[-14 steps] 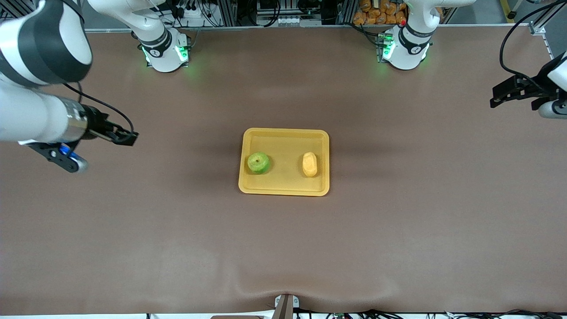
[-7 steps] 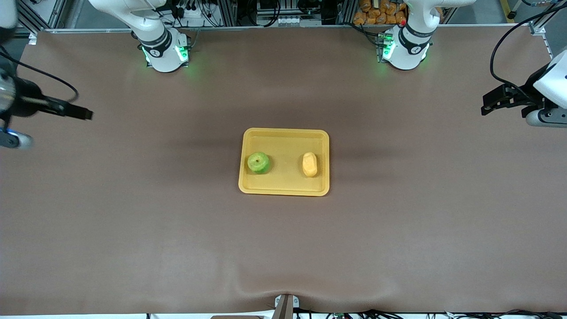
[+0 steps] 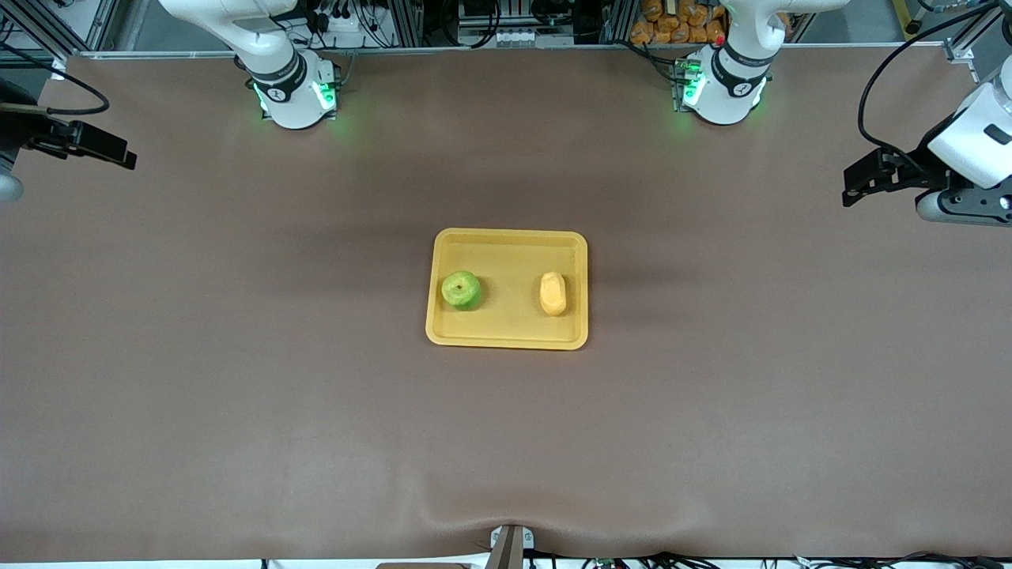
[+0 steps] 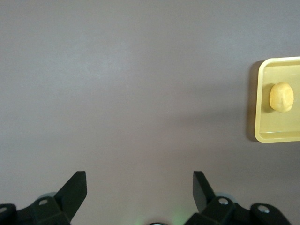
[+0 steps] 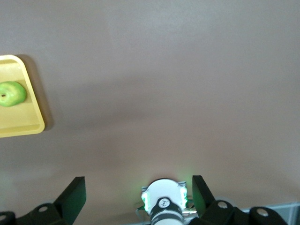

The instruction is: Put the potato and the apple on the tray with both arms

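The yellow-orange tray (image 3: 510,257) lies at the table's middle. The green apple (image 3: 461,289) sits in it toward the right arm's end, the potato (image 3: 553,293) toward the left arm's end; both rest apart. My left gripper (image 3: 852,186) is open and empty, up over bare table at the left arm's end. Its wrist view (image 4: 138,180) shows the potato (image 4: 281,97) on the tray (image 4: 274,136). My right gripper (image 3: 118,154) is open and empty, up over the right arm's end. Its wrist view (image 5: 137,183) shows the apple (image 5: 10,93) on the tray (image 5: 21,125).
Brown cloth covers the table (image 3: 316,411). The two green-lit arm bases (image 3: 296,91) (image 3: 723,87) stand along the edge farthest from the front camera. The right arm's base (image 5: 164,201) shows between the right gripper's fingers. Cables and shelving lie past that edge.
The right arm has swung away from the tray toward its end of the table, leaving most of the view. The left gripper has shifted slightly toward the tray. Apple and potato have not moved.
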Tool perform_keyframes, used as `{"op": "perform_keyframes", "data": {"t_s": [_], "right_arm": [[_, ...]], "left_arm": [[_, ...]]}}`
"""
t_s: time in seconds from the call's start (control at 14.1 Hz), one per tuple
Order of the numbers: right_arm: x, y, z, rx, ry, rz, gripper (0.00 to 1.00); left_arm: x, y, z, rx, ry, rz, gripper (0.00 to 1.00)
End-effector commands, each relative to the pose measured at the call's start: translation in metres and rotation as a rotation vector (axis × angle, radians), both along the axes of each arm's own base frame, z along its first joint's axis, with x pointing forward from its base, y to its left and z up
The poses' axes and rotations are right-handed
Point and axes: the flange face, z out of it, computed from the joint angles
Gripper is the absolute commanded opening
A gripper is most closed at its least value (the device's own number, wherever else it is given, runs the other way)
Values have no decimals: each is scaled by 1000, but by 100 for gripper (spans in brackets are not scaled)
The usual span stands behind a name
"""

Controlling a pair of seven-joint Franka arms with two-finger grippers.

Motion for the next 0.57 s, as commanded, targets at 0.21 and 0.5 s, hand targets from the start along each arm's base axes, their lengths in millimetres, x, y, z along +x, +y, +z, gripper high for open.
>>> {"op": "perform_keyframes", "data": {"t_s": [0.21, 0.5], "right_arm": [[-10, -31, -3, 38, -37, 190, 100], [-8, -34, 0, 36, -92, 197, 100]], "left_arm": [[-5, -1, 6, -16, -12, 12, 100], [-3, -1, 4, -17, -16, 13, 100]]}}
